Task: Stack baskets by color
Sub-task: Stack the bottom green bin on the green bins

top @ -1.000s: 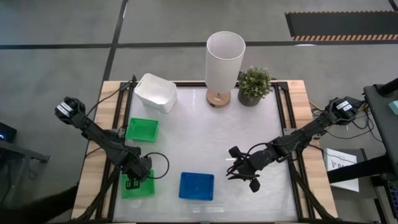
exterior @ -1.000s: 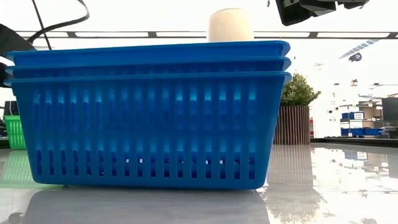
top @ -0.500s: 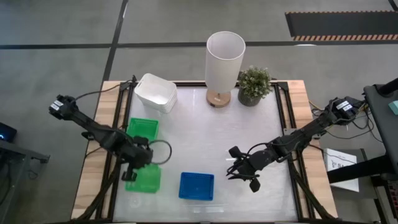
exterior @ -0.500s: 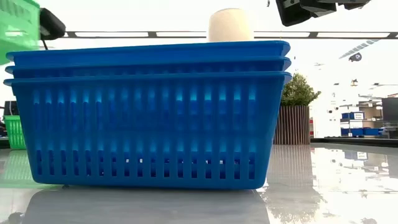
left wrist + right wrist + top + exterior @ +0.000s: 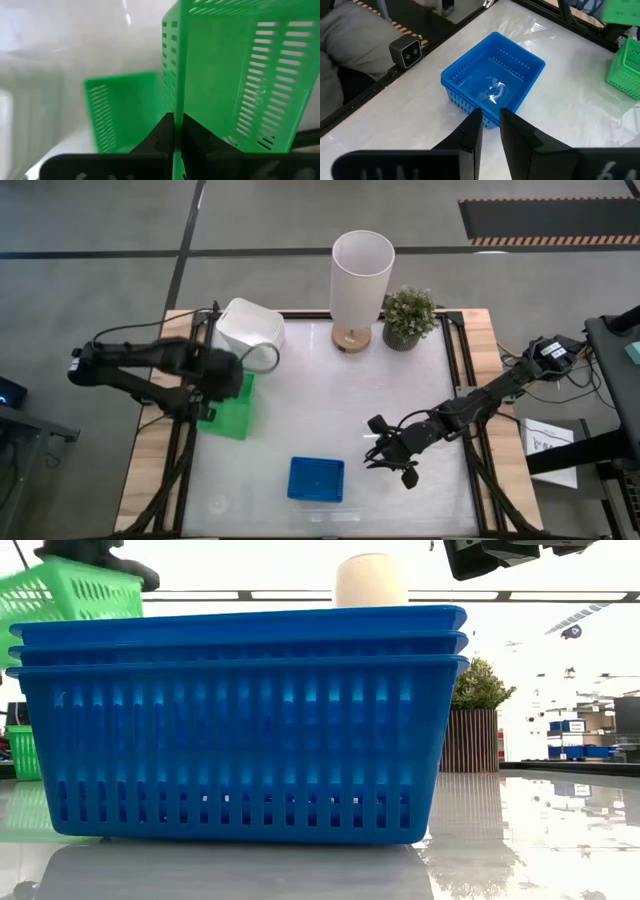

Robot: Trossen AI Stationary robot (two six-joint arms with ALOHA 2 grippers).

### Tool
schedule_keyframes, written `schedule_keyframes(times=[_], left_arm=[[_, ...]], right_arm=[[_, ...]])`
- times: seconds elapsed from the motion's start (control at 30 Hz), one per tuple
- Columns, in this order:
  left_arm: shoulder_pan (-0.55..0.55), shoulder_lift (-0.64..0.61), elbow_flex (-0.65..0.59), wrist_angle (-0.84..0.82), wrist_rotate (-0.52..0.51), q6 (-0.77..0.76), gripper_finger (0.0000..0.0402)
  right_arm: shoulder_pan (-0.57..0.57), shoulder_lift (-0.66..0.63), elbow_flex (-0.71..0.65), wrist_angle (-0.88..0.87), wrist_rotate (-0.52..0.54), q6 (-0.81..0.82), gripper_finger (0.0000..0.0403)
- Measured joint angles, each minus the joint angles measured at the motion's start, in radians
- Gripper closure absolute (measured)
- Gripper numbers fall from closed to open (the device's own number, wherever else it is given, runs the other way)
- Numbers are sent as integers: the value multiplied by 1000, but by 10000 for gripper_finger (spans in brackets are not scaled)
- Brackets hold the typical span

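grey floor surrounds the bench, where the left gripper [image 5: 174, 131], jaws pinched on a green basket [image 5: 228, 412] wall, has carried it from the near left corner up over the other green basket [image 5: 122, 110] at the left edge. green stacking looks close; the blue stack [image 5: 316, 478] sits by the near edge, the white baskets [image 5: 249, 328] at the far left corner, while the right gripper [image 5: 392, 455] hovers near-closed, empty.

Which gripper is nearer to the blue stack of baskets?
Right. The right gripper hovers just beside the blue stack, empty. The left gripper is farther, up by the green stack, shut on a green basket.
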Motion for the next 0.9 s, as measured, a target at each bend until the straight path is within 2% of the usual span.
schedule_keyframes(times=[0.3,0.47,0.67,0.9], left_arm=[[348,12,-5,-42,-5,376,401],[497,49,-25,-42,2,535,401],[607,130,-36,-25,6,667,402],[638,216,-41,29,-1,719,402]], right_arm=[[0,0,0,-1,0,-4,346],[0,0,0,-1,0,-5,346],[0,0,0,-1,1,-5,346],[0,0,0,-1,1,-5,346]])
